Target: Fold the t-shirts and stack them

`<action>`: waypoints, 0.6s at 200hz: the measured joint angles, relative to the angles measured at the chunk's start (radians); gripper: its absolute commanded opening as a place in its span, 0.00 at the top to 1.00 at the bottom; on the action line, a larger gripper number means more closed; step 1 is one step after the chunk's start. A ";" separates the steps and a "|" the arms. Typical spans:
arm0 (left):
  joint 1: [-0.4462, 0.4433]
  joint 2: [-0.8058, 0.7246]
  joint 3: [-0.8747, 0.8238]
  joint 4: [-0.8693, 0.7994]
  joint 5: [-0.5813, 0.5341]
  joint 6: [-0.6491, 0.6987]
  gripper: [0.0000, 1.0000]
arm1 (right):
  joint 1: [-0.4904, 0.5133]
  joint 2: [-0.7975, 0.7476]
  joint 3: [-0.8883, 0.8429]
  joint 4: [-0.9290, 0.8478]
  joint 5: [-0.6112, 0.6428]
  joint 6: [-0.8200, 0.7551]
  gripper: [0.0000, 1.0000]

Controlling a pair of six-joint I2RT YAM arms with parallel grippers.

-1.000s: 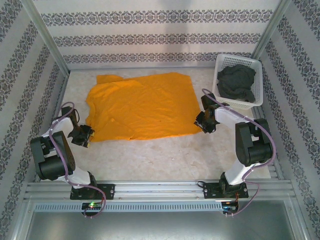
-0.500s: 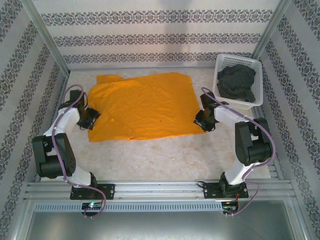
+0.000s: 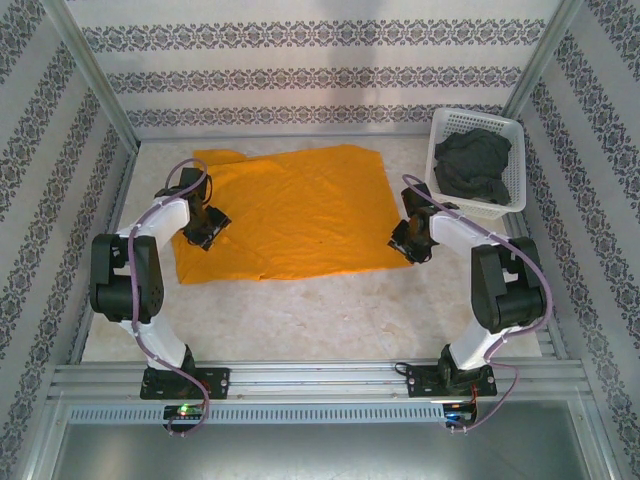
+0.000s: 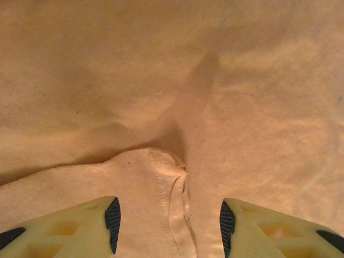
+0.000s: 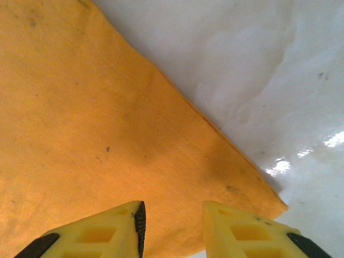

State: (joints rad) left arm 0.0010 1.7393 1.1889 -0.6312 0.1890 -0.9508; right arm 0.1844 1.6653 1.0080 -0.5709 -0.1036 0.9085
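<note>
Orange-yellow short-sleeved cloth t-shirt (image 3: 290, 210) is spread flat mid-worktop (image 3: 320, 310), long axis running left to right. My left end effector (image 3: 205, 222) is over its folded-in sleeve (image 4: 156, 183), released and straddling the hem. The right end effector (image 3: 410, 243), also released, sits at the near right corner. I'd say the sleeve fold is the left arm's job.

No text, label, brand or number was legible.
The orange-yellow shirt (image 3: 290, 205) was plain cloth, with only stitched hems in the wrist views and no print or tag I could read. The charcoal shirt (image 3: 472, 165) and the white basket (image 3: 441, 140) were the same. The wall bands (image 3: 320, 78) were repeating ornament, not lettering. A small green light (image 3: 183, 409) on the board below the left arm base was lit, but any marking beside it was too small to make out.
</note>
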 measured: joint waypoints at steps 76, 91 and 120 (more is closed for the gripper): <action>-0.034 0.137 0.111 -0.027 -0.048 -0.025 0.52 | -0.019 -0.012 -0.012 -0.002 0.006 -0.022 0.65; -0.035 0.164 0.116 -0.028 -0.060 -0.030 0.53 | -0.019 -0.019 -0.018 -0.002 0.006 -0.023 0.65; -0.035 0.205 0.136 -0.035 -0.078 -0.031 0.57 | -0.019 -0.033 -0.040 -0.002 0.006 -0.023 0.65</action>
State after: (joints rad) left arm -0.0338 1.9446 1.3251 -0.6662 0.1112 -0.9813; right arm 0.1654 1.6325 0.9680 -0.5724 -0.0978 0.8860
